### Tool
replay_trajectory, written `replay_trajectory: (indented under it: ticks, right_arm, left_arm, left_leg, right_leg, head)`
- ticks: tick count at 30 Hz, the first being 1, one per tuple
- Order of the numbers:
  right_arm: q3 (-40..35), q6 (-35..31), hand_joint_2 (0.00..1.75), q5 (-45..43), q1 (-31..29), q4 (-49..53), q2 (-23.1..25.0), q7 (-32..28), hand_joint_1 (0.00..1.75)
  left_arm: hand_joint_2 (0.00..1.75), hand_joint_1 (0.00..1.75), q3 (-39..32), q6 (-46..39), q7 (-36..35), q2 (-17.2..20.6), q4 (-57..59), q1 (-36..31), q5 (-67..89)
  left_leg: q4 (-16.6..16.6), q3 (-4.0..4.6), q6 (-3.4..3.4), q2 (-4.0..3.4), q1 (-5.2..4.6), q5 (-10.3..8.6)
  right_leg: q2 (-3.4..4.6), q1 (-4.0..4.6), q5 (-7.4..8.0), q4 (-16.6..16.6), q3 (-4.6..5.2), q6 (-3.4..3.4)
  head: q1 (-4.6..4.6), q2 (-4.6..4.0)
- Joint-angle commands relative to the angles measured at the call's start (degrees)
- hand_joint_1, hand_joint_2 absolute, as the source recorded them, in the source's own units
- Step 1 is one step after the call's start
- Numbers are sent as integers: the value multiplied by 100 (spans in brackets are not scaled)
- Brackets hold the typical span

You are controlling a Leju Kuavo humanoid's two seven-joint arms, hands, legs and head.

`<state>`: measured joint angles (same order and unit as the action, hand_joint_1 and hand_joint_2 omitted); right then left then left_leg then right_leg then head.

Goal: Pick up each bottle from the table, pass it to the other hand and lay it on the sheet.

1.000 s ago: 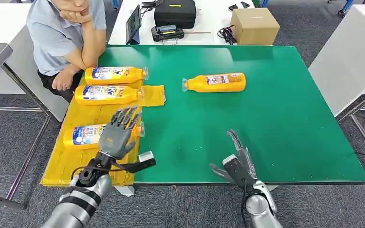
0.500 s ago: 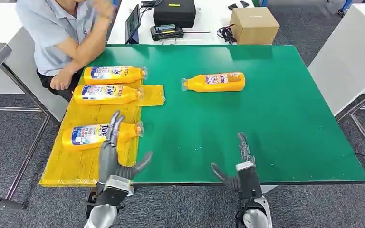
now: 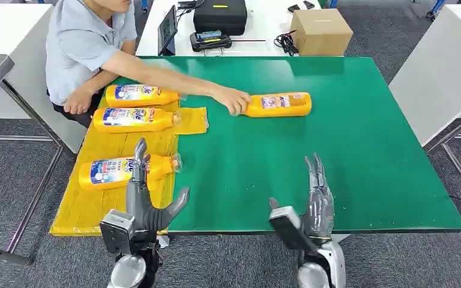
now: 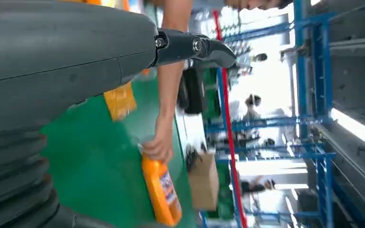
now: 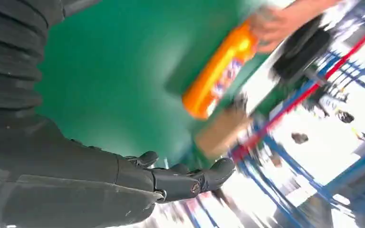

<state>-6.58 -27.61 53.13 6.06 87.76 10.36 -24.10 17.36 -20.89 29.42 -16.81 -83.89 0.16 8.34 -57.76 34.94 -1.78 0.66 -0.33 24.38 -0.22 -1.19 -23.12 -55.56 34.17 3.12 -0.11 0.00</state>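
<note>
One bottle left, and a person's got a hand on it

Three bottles (image 3: 133, 120) lie on the yellow sheet (image 3: 90, 201); the fourth bottle (image 3: 278, 104) lies mid-table (image 3: 366, 150), a person's hand (image 3: 233, 99) gripping its cap end. Left robot hand (image 3: 146, 201) and right robot hand (image 3: 315, 201) are both released, holding nothing, at the near edge. I'd wait for that hand to clear, then reach with the right.

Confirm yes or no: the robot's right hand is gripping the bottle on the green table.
No: the right robot hand is open near the table edge, while a person's hand holds that bottle.
</note>
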Motion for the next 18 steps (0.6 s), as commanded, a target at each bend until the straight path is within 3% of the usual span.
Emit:
replay_trajectory:
  ticks: [1, 4, 6, 12, 17, 18]
  right_arm:
    - [-560, 545, 175, -174, -67, 31, -1199, 438, 0]
    - [-418, 1374, 175, -771, -80, 202, -1394, 511, 0]
    - [-406, 1130, 175, -106, -105, 179, -1480, 732, 0]
    - [-398, 1127, 175, -105, -106, 170, -1473, 730, 0]
    - [-444, 1333, 175, 791, -148, -154, -1830, 1425, 0]
    - [-455, 1430, 175, 741, -182, -231, -1899, 1432, 0]
  left_arm:
    - [175, 0, 515, 866, -294, 391, -149, 438, -562]
    - [175, 0, 442, 655, -290, 305, -253, 556, -579]
    - [175, 0, 506, 562, -247, 308, -251, 519, -526]
    - [175, 0, 508, 543, -258, 290, -246, 488, -521]
    - [175, 0, 790, 687, -858, 469, -219, 497, -234]
    - [0, 0, 860, 655, -823, 502, -260, 508, -85]
  left_leg:
    - [5, -43, 11, -17, 9, 19]
    - [1, -37, 11, -15, 6, 21]
    - [-1, -24, 9, -7, -1, 15]
    - [2, -14, 3, -11, -2, 11]
    - [-2, -35, 9, -12, 5, 22]
    - [4, -31, 5, -11, 1, 16]
  right_leg:
    - [13, 10, -11, 13, -43, -15]
    - [10, 8, -13, 9, -39, -15]
    - [3, 3, -11, 3, -25, -14]
    - [8, 2, -3, 5, -13, -9]
    - [6, 9, -13, 7, -36, -16]
    - [6, 4, -9, 8, -31, -12]
  head:
    - [0, 0]
    - [0, 0]
    - [0, 0]
    - [0, 0]
    - [0, 0]
    - [-2, 0]
